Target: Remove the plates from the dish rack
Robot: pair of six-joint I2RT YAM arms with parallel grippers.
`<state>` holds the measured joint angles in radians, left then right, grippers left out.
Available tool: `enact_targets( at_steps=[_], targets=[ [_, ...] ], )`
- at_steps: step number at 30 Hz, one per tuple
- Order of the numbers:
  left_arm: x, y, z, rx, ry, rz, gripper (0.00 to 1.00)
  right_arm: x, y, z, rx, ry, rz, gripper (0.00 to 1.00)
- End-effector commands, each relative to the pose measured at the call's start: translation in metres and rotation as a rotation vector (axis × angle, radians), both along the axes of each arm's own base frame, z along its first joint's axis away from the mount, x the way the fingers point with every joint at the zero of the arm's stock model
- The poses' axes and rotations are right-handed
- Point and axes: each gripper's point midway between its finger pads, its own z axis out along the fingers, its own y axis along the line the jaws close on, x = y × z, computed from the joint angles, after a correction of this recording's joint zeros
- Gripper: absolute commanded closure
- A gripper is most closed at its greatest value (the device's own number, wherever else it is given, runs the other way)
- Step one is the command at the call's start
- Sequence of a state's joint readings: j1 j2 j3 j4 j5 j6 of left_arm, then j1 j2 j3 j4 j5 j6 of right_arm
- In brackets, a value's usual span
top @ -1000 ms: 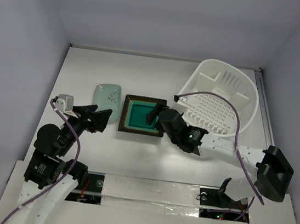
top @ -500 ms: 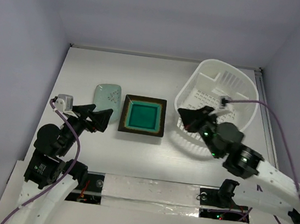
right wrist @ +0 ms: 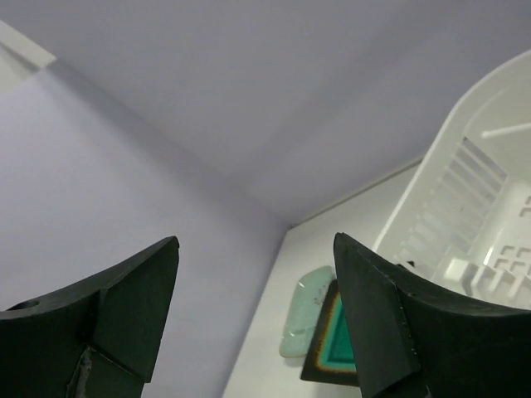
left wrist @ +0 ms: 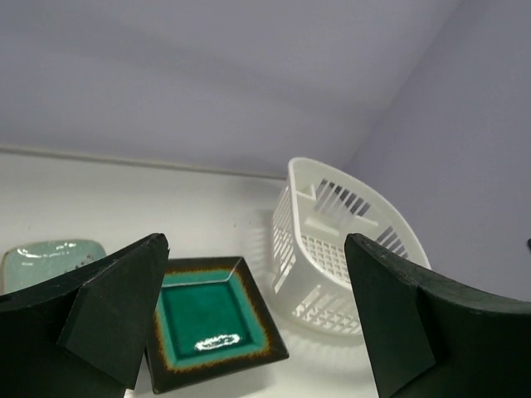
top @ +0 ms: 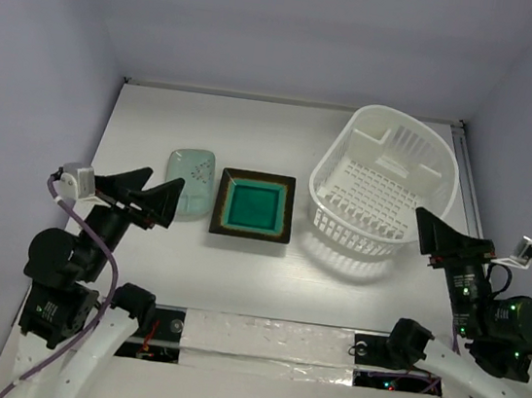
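Observation:
The white dish rack stands at the back right and holds no plates. The teal-centred plate with a brown rim lies flat on the table, left of the rack. The mint-green plate lies just left of it. My left gripper is open and empty, raised beside the mint plate. My right gripper is open and empty, raised near the rack's front right. The left wrist view shows the teal plate, the mint plate and the rack. The right wrist view shows the rack and both plates, teal and mint.
A metal strip runs along the near table edge between the arm bases. Grey walls close in the table on three sides. A rail runs along the right edge beside the rack.
My right arm has pulled back from the teal plate, past the rack, to the near right. My left gripper has drawn back a little to the left.

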<state>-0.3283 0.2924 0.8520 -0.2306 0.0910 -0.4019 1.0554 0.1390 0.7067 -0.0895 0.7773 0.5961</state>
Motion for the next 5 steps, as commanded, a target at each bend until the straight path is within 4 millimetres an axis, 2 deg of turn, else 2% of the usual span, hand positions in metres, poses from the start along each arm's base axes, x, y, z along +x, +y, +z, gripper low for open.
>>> enact_targets(
  at_steps=[1, 5],
  targets=[
    [-0.001, 0.001, 0.019, -0.025, -0.054, 0.006, 0.15, 0.01, 0.011, -0.014, -0.084, 0.027, -0.025, 0.19],
    [0.01, -0.002, -0.002, -0.014, 0.014, 0.006, 0.13, 0.014, 0.026, -0.012, -0.141, 0.04, -0.005, 0.19]
  ],
)
